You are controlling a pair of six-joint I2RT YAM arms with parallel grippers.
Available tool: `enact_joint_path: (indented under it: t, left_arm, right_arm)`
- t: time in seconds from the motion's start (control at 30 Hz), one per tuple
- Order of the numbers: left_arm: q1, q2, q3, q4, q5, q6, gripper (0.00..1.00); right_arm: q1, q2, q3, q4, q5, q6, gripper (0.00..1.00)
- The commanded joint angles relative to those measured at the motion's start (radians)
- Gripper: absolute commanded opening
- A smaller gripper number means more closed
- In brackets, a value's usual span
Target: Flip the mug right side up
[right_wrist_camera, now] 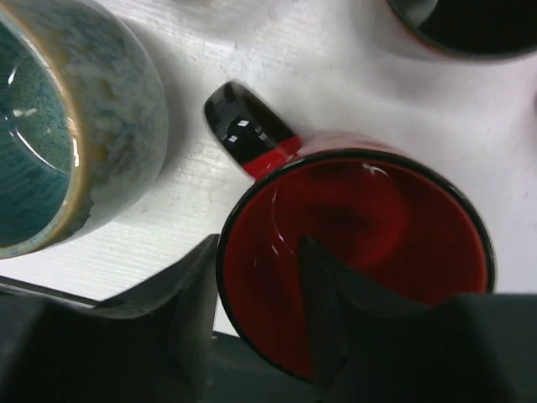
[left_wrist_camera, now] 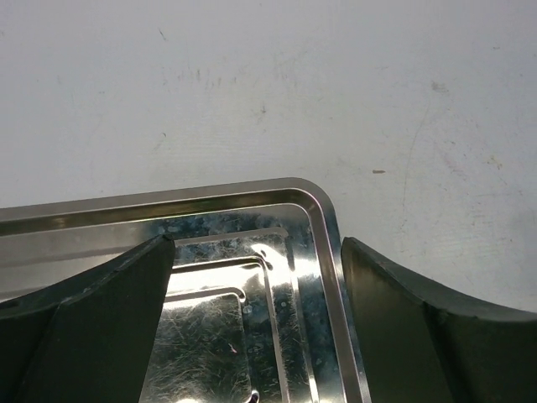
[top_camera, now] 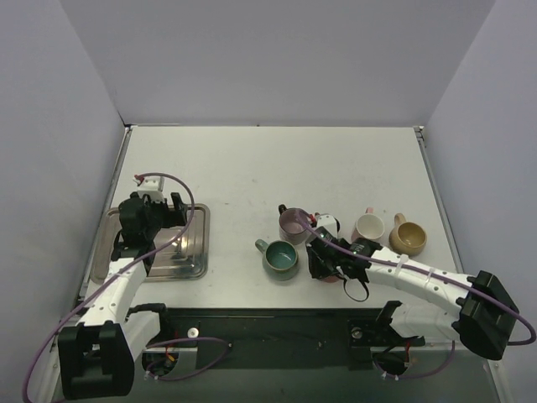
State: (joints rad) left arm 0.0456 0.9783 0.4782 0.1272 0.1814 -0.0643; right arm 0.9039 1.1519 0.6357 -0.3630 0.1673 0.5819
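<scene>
My right gripper [right_wrist_camera: 258,252] straddles the wall of the red mug [right_wrist_camera: 361,218], 1 finger inside and 1 outside. The jaws are parted a little wider than the wall, so nothing is clamped. The red mug stands upright on the table [top_camera: 252,168], mouth up, with the teal mug [right_wrist_camera: 50,126] just beside it on its left. Well to the left of the red mug, my left gripper [left_wrist_camera: 256,252] hangs wide open and empty over a corner of the metal tray [left_wrist_camera: 277,191].

Left claw [top_camera: 178,210] over tray [top_camera: 198,245] at surface [top_camera: 268,168] left; right claw [top_camera: 323,262] just beside green mug [top_camera: 279,259], tan mug [top_camera: 408,239] rightmost.
</scene>
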Motion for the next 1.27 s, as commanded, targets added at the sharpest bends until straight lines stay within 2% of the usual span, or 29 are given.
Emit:
enact_joint_path:
  t: [0.0,0.13,0.23,0.27,0.37,0.43,0.47,0.5,0.57,0.7,0.8,0.97,1.1,1.23]
  left_arm:
    - [0.007,-0.055,-0.052,0.170,-0.008,-0.062,0.91]
    - [0.007,-0.078,-0.073,0.226,-0.014,-0.080,0.92]
    - [0.007,-0.070,-0.061,0.230,-0.025,-0.120,0.92]
    - [0.005,-0.067,-0.064,0.244,-0.007,-0.114,0.92]
    - [0.005,-0.067,-0.101,0.333,-0.010,-0.135,0.93]
    - [0.005,-0.073,-0.122,0.376,-0.026,-0.157,0.93]
    - [0.002,-0.076,-0.128,0.387,-0.048,-0.158,0.93]
    - [0.002,-0.078,-0.131,0.390,-0.063,-0.161,0.93]
    - [0.000,-0.081,-0.139,0.388,-0.083,-0.160,0.93]
    - [0.003,-0.078,-0.164,0.402,-0.121,-0.128,0.93]
    - [0.002,-0.047,-0.191,0.460,-0.149,-0.109,0.93]
    - [0.002,0.029,-0.239,0.548,-0.145,-0.103,0.93]
    - [0.002,0.077,-0.240,0.546,-0.152,-0.120,0.93]
    - [0.002,0.118,-0.205,0.477,-0.117,-0.098,0.94]
  right_arm:
    - [-0.016,-0.035,0.054,-0.014,0.001,-0.007,0.51]
    - [-0.016,-0.067,0.174,-0.128,0.050,-0.071,0.67]
    - [-0.031,-0.129,0.280,-0.177,0.187,-0.138,0.85]
    - [-0.064,-0.164,0.292,-0.177,0.254,-0.154,0.87]
    - [-0.178,-0.242,0.271,-0.056,0.351,-0.253,0.89]
    - [-0.361,-0.322,0.195,0.077,0.386,-0.287,0.91]
    - [-0.409,-0.337,0.150,0.141,0.382,-0.290,0.92]
    - [-0.521,-0.366,0.121,0.179,0.377,-0.289,0.92]
    - [-0.653,-0.398,0.049,0.260,0.409,-0.274,0.92]
    - [-0.802,-0.474,-0.125,0.450,0.485,-0.290,0.93]
    - [-0.835,-0.509,-0.223,0.531,0.472,-0.306,0.93]
    - [-0.836,-0.532,-0.292,0.575,0.460,-0.295,0.93]
    - [-0.838,-0.531,-0.298,0.576,0.434,-0.295,0.93]
    - [-0.836,-0.537,-0.294,0.572,0.416,-0.297,0.93]
